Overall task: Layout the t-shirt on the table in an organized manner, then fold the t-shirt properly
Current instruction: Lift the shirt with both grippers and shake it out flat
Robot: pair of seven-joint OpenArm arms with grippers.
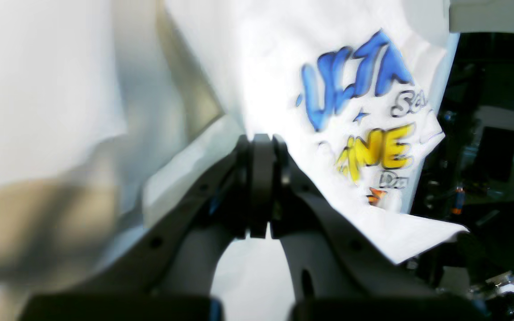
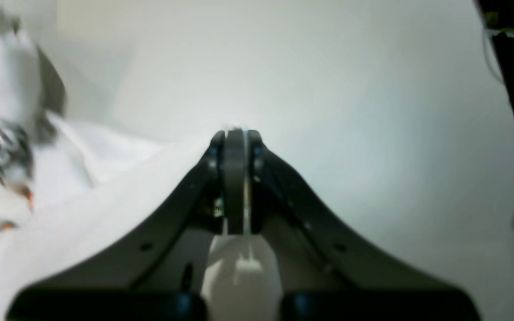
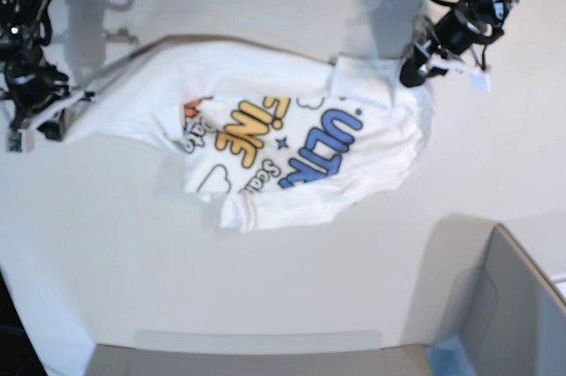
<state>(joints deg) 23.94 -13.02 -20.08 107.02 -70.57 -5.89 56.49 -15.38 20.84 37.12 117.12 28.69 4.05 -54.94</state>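
The white t-shirt with blue, yellow and orange lettering is stretched out across the white table, print up. My left gripper is at the shirt's right end in the base view and is shut on the cloth there. In the left wrist view, the closed jaws of the left gripper pinch white cloth, with the t-shirt's print just right of them. My right gripper is shut on the shirt's far left end. In the right wrist view, the t-shirt rises to the right gripper.
A grey box stands at the table's near right corner. A grey strip runs along the near edge. Dark equipment lies beyond the table's edge. The bare tabletop stretches beyond the right gripper.
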